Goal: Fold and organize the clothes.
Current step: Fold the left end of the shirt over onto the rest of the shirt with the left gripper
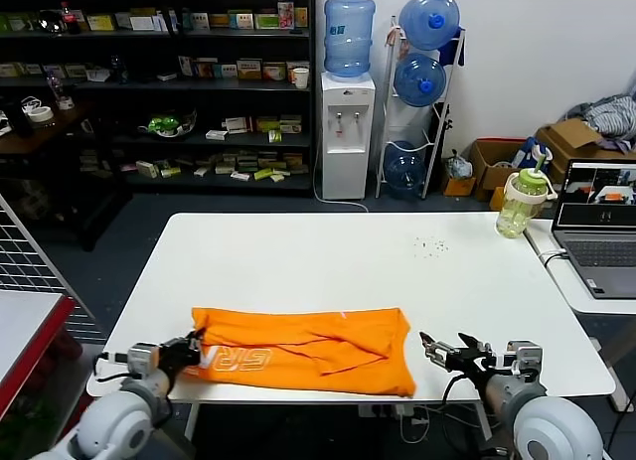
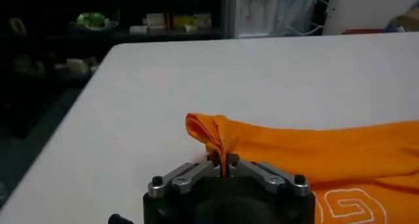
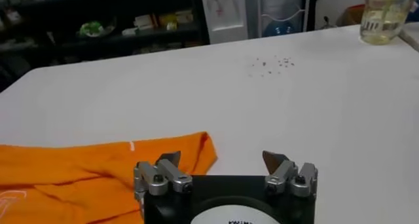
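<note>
While left gripper pinches T-shirt, right gripper splayed

White block letters, seemingly "GR", upside down on the orange T-shirt.

We can only read part of the white letters on the orange T-shirt, because the left gripper covers the rest. The left gripper hides only part of the bit of cloth it pinches. The laptop is cut off by the edge. The shelf boxes are too small to read.
</note>
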`<state>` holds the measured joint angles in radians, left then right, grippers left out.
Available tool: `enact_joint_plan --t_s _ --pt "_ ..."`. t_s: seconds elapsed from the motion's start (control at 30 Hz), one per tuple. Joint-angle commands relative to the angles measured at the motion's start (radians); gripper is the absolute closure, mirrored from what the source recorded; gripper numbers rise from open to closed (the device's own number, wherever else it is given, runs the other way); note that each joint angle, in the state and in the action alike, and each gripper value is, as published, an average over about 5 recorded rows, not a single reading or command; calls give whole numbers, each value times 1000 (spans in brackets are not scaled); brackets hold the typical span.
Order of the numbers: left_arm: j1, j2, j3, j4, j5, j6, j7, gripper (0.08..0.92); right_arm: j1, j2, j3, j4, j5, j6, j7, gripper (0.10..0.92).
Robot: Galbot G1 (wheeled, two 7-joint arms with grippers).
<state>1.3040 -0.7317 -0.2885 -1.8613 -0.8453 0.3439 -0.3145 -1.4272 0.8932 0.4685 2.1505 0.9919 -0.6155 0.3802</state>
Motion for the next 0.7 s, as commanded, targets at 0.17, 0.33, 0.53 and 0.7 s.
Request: enact_joint_plan --t_s 0.17,0.33,0.53,0.7 --pt "98 375 -243 213 -35 -48 77 879 69 30 -70 -33 -29 14 -18 203" --pt "32 423 -183 285 -7 -55 95 879 72 38 -75 -37 -39 18 -23 203" --pt "28 348 -159 84 -140 19 19 879 71 48 -80 -42 -50 18 -16 203" --pt "-62 110 -81 -129 -534 123 -211 879 71 62 -94 -44 -53 12 5 203"
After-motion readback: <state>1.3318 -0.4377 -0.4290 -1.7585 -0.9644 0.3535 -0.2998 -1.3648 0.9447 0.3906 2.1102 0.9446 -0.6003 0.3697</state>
